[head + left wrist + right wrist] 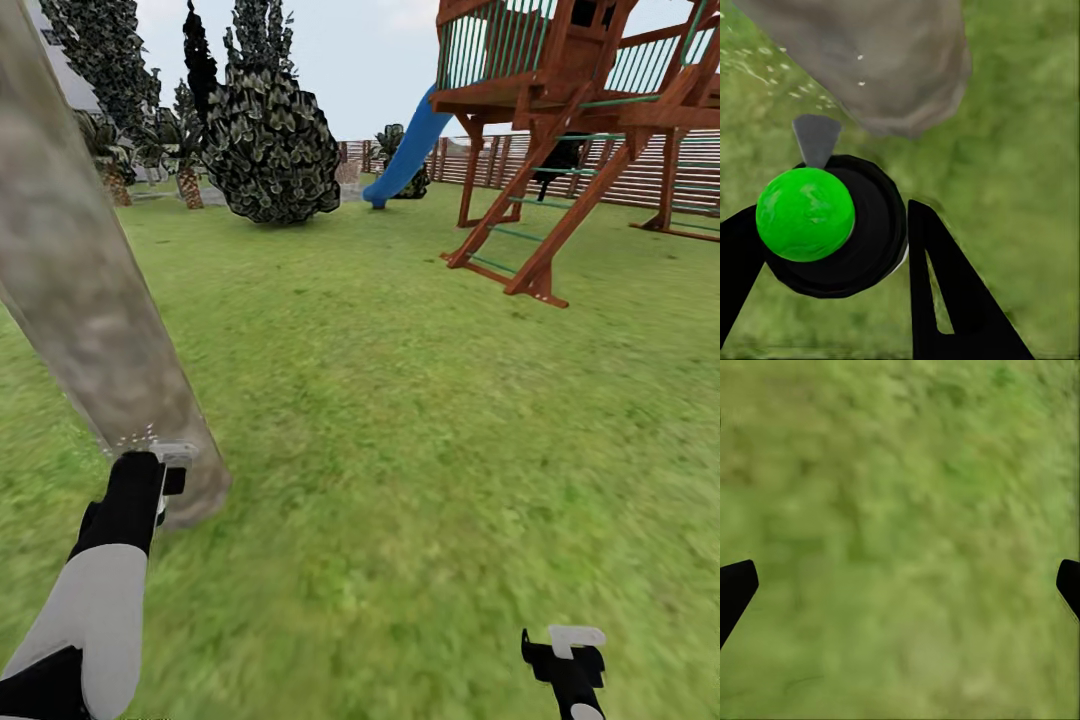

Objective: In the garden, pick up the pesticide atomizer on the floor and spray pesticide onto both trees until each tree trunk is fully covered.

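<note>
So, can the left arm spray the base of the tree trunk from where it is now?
Probably yes. The left gripper holds the pesticide atomizer with its grey nozzle aimed at the tree trunk, nothing between them. White specks already show near the trunk's base.

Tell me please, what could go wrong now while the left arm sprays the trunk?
1. The white specks sit only low on the tree trunk, and some lie on the grass; the upper trunk looks bare, so coverage may stay incomplete.
2. The left gripper holds the atomizer very close to the trunk, so a small forward move could bump the nozzle against it.
</note>
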